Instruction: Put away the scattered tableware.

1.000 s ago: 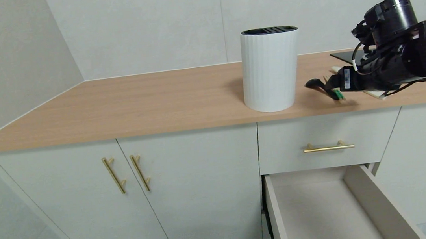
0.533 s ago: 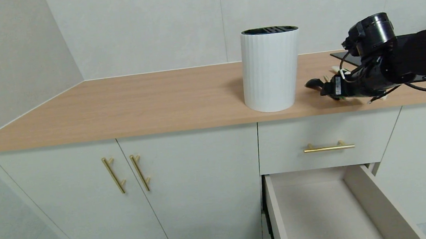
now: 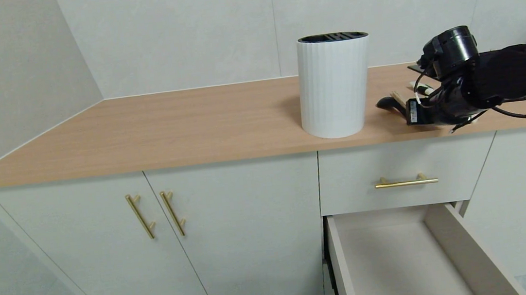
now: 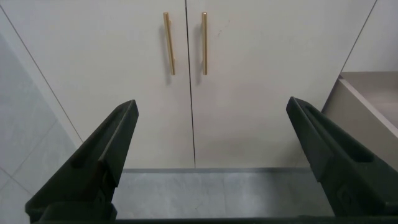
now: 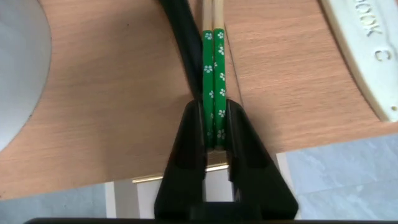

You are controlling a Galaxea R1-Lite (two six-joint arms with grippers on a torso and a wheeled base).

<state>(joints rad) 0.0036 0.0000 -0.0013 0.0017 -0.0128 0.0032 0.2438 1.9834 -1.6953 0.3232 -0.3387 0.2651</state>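
Note:
A pair of wooden chopsticks [image 5: 213, 62] with green flowered ends lies flat on the wooden countertop [image 3: 168, 128]. My right gripper [image 5: 214, 116] is shut on the green ends, low over the counter near its front edge [image 3: 412, 113]. A black utensil [image 5: 180, 43] lies right beside the chopsticks, and its dark head [image 3: 385, 103] points at the white ribbed holder [image 3: 333, 86]. My left gripper [image 4: 211, 162] hangs open and holds nothing, low in front of the cabinet doors [image 4: 186, 81].
Below the counter, a drawer [image 3: 338, 257] stands pulled out with nothing in it, under a shut drawer with a gold handle [image 3: 406, 182]. A flat white object [image 5: 367, 56] lies on the counter beside the chopsticks. Left of the holder the counter is bare.
My right arm's wrist has come down a little closer to the counter. The gripper has settled down around the chopsticks' green ends.

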